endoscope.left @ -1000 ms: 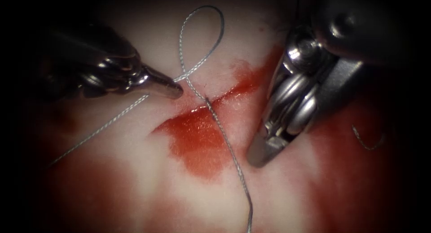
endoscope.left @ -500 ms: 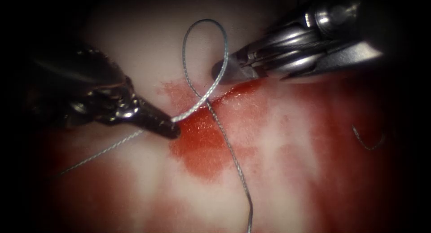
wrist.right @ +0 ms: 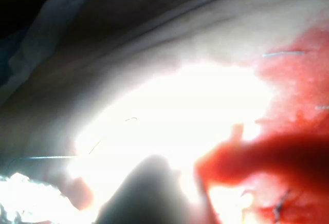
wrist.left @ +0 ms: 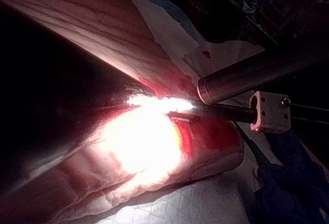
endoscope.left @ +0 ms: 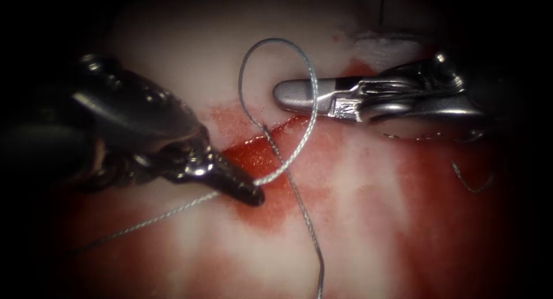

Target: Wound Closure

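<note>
Over the cut (endoscope.left: 271,143), left gripper (endoscope.left: 253,196) clamps thread (endoscope.left: 311,103); right gripper (endoscope.left: 288,95) closed, empty.

The tissue (endoscope.left: 190,74) is the bearing surface, pale with a cut (endoscope.left: 271,139) running obliquely across its middle; red fluid (endoscope.left: 259,178) pools at the cut and spreads in stains toward the endoscope view's right; the thread (endoscope.left: 299,195) lies on it, rising from the cut into a loop and trailing down and to the left; a short cut end of thread (endoscope.left: 469,181) lies on the stained surface well right of the cut; in the left wrist view the tissue (wrist.left: 128,183) rests on a pale cloth (wrist.left: 205,203).
</note>
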